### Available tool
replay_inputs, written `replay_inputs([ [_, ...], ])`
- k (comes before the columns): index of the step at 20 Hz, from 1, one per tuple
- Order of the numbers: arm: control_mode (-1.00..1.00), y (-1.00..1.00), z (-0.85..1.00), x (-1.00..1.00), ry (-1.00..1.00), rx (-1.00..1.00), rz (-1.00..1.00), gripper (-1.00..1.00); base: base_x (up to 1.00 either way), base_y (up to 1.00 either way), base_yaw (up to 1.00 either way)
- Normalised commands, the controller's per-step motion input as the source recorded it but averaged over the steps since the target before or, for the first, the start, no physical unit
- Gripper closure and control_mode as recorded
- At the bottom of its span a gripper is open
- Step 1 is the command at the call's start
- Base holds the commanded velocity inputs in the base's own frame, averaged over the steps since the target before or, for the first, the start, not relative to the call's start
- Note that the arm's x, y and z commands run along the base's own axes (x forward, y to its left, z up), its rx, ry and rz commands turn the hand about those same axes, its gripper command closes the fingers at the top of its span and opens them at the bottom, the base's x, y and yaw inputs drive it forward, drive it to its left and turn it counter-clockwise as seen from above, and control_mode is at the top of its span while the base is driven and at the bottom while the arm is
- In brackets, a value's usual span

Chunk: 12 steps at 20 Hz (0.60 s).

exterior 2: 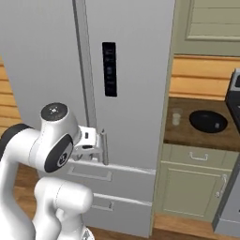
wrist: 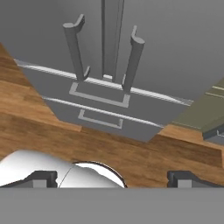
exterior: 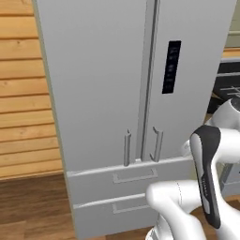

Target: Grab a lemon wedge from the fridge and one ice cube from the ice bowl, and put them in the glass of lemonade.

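My pincer (wrist: 111, 179) stands spread wide and empty, aimed at the shut fridge (exterior: 103, 93). Its two upright bar handles (wrist: 131, 61) lie straight ahead and a little above, their long axes vertical. The lemon wedge must lie behind those doors, I judge.

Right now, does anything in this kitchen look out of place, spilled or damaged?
Nothing stands out. The fridge has both doors shut and both drawers closed. On the counter to its right, the glass of lemonade stands upright beside the ice bowl, with no spill visible. The gripper is open and holds nothing.
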Motion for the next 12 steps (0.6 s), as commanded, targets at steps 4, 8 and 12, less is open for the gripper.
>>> replay_inputs([
  [4, 1.00, 0.00, 0.00, 0.00, 0.00, 0.00, 0.00, -1.00, -0.03, 0.71, 0.00],
  [8, 1.00, 0.00, 0.00, 0.00, 0.00, 0.00, 0.00, -1.00, -0.01, 0.48, 0.00],
  [12, 1.00, 0.00, 0.00, 0.00, 0.00, 0.00, 0.00, -1.00, -0.15, -0.15, 0.00],
])
